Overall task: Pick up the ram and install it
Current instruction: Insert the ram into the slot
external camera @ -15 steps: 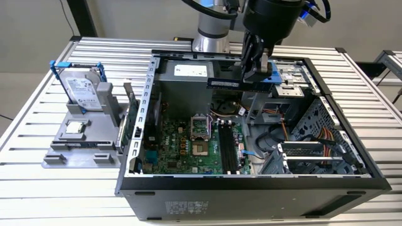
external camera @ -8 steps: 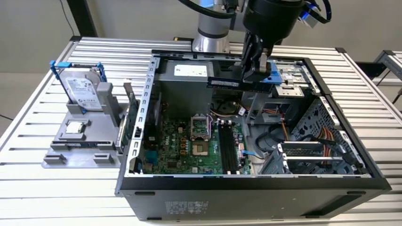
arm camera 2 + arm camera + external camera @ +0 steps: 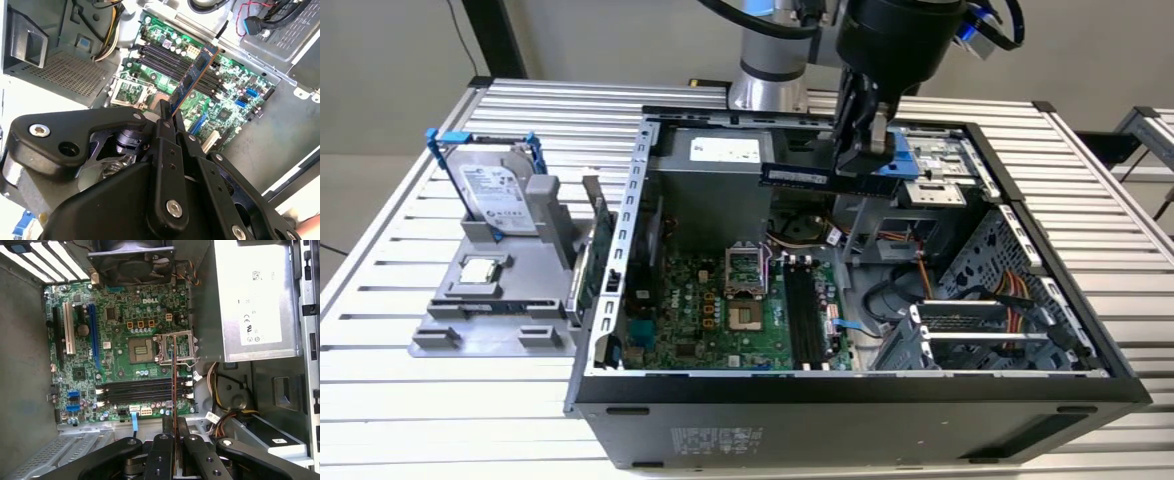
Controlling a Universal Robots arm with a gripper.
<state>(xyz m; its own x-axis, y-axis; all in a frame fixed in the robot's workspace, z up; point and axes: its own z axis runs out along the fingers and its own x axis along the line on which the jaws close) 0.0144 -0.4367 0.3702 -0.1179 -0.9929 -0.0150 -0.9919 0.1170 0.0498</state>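
The gripper (image 3: 865, 162) is closed on one end of the ram (image 3: 795, 177), pinching the thin board between its fingers (image 3: 163, 122). The rest of the stick juts out free toward the exterior view's left. It hangs level above the open computer case (image 3: 640, 210), near the rear rim and touching nothing. Below it, the motherboard (image 3: 115, 320) lies uncovered. In both wrist views the ram's long edge crosses the memory slots (image 3: 140, 390). A power supply (image 3: 250, 300) borders that space. The hard drive (image 3: 494, 195) stands well apart on the worktop (image 3: 400, 400).
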